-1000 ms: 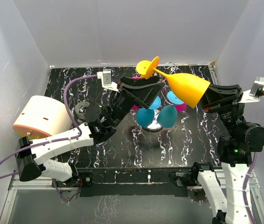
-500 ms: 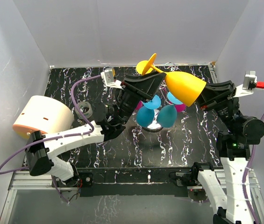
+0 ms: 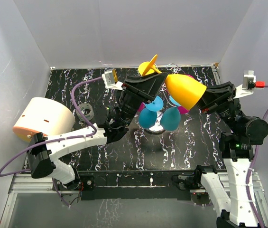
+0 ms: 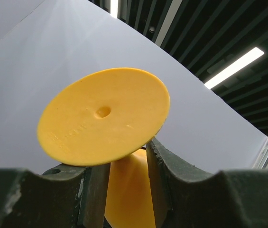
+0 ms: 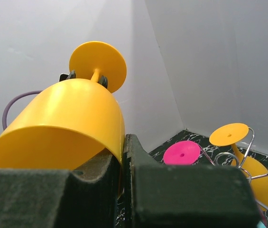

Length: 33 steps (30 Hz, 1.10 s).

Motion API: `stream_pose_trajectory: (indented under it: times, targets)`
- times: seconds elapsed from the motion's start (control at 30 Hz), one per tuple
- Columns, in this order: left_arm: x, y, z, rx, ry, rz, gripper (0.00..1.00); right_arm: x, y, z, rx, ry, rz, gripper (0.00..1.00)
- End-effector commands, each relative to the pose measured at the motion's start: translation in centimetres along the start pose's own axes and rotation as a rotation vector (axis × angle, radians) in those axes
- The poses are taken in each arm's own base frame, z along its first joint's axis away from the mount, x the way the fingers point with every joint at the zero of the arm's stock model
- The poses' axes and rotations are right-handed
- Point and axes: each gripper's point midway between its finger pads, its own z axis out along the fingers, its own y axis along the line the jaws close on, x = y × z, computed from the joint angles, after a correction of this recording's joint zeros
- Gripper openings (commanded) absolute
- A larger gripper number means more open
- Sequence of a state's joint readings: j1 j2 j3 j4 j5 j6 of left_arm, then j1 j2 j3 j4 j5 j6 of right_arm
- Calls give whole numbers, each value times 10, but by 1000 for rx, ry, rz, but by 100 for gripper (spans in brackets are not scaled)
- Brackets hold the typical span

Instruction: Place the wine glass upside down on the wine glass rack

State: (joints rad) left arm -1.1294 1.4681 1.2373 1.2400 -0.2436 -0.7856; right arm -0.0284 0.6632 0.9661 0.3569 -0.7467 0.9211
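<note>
Clamped at wine glass (image 3: 185,90) rim by right gripper (image 5: 123,142); left gripper still closing round stem. Held tilted above wine glass rack (image 3: 155,128).

A black surface (image 3: 195,137) veined with white is lying inside plain white walls (image 3: 115,33). At its left edge a cream drum (image 3: 42,118) with a peach rim is sitting, and a small clear ring (image 3: 85,112) is lying just beside it. Near the middle, blue glasses (image 3: 148,118) are hanging bowl-down, with a magenta glass (image 3: 184,109) showing behind them. In the right wrist view a spare yellow glass (image 5: 252,180) is hanging foot-up near a magenta foot disc (image 5: 181,152). In the left wrist view a long ceiling light strip (image 4: 232,67) is glowing overhead.
</note>
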Motion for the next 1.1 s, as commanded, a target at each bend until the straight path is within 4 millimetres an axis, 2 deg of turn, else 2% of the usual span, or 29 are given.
stream_pose_trajectory:
  times: [0.0,0.27,0.43,0.53,0.57,0.63,0.7,0.8,0.93,1.07]
  targets:
    - [-46,-38,11,89,-144,-42,33,8,18,-3,-93,67,-42,0]
    - [-52,-43,11,105,-166,-27,20,17,24,-6,-137,119,-63,0]
    - [-57,-45,11,106,-186,-17,0,19,27,-8,-143,148,-83,0]
    - [-59,-48,11,117,-193,5,0,17,26,-7,-123,148,-66,0]
    - [-60,-49,11,123,-196,18,0,15,24,-7,-112,140,-83,4]
    - [-63,-54,10,139,-197,48,0,7,20,-4,-64,106,-89,18]
    - [-70,-57,7,141,-214,90,0,0,19,-5,-33,71,-106,35]
    - [-83,-59,1,120,-236,149,0,-6,13,-6,17,40,-135,54]
    - [-103,-68,-4,99,-255,241,0,3,6,-8,35,78,-145,64]
    - [-121,-66,-11,23,-240,407,0,12,-4,-11,72,114,-145,66]
